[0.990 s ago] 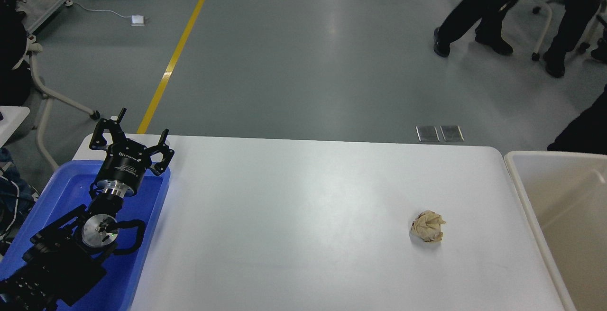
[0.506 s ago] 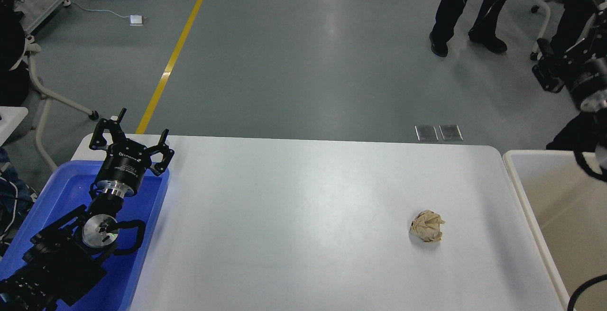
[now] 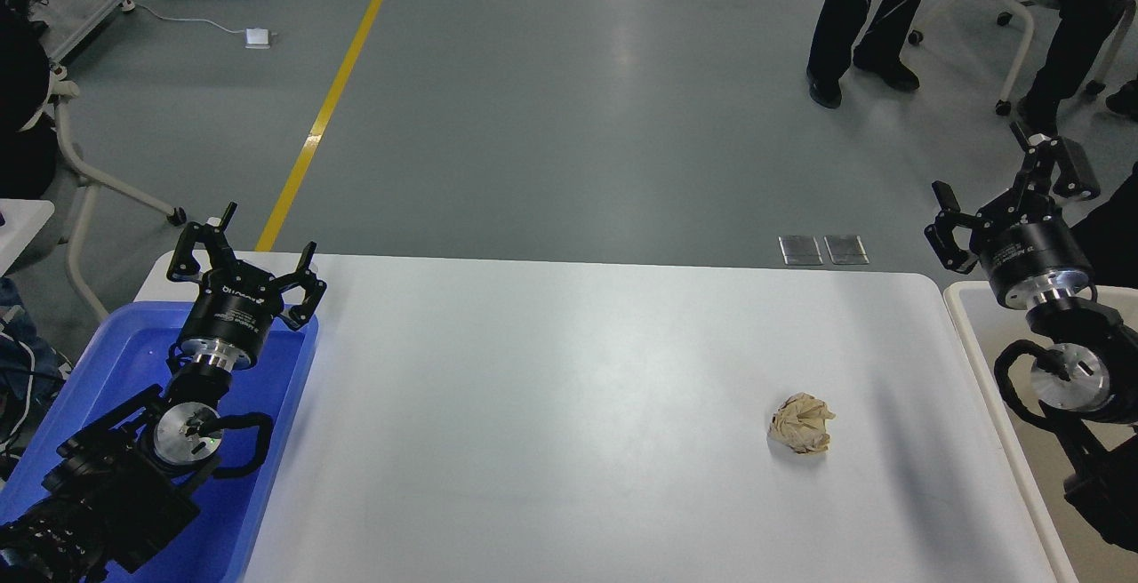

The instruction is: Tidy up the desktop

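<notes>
The white desktop (image 3: 551, 405) fills the middle of the head view. A crumpled beige paper ball (image 3: 802, 424) lies on it toward the right. My left gripper (image 3: 246, 250) is open and empty, held over the far end of the blue tray (image 3: 293, 370) at the desk's left edge. My right gripper (image 3: 1005, 187) is open and empty, held above the far end of the beige-white bin (image 3: 973, 334) at the desk's right edge, well away from the paper ball.
People's legs (image 3: 853, 23) and a chair (image 3: 1022, 14) stand on the grey floor beyond the desk at the far right. A yellow floor line (image 3: 329, 103) runs away at the left. A chair base (image 3: 98, 183) stands left of the tray.
My right arm has come into view from the right and moved left and down over the bin's far end. The left arm and the paper ball have not moved.
</notes>
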Tool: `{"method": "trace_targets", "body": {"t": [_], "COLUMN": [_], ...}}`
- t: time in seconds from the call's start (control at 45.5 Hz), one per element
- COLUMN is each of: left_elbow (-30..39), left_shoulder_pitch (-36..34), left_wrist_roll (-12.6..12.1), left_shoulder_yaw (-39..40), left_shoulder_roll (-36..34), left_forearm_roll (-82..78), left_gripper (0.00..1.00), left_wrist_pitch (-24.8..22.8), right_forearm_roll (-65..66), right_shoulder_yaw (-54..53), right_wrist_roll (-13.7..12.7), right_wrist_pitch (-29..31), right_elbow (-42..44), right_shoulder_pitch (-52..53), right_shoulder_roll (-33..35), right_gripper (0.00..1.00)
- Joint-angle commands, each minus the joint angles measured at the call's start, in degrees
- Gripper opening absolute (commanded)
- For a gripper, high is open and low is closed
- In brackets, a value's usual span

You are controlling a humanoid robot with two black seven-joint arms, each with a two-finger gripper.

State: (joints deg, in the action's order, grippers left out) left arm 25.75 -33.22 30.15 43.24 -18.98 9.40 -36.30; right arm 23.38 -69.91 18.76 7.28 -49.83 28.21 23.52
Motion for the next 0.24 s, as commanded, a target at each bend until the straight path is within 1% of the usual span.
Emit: {"method": "trace_targets", "body": {"t": [0.0, 0.22], "left_elbow": [0.0, 0.0], "left_shoulder_pitch": [0.0, 0.0], "left_wrist_roll": [0.0, 0.0], "left_shoulder_yaw": [0.0, 0.0], "left_shoulder_roll": [0.0, 0.0], "left_forearm_roll": [0.0, 0.0], "left_gripper": [1.0, 1.0], "left_wrist_pitch": [0.0, 0.0], "right_forearm_roll": [-0.4, -0.6], "right_shoulder_yaw": [-0.6, -0.4], "right_wrist_roll": [0.2, 0.2], "right_wrist_pitch": [0.0, 0.0], "right_elbow": [0.3, 0.5], "right_shoulder_pitch": [-1.2, -2.7], "right_shoulder_roll": [-1.0, -1.1], "right_gripper": [1.0, 1.0]}}
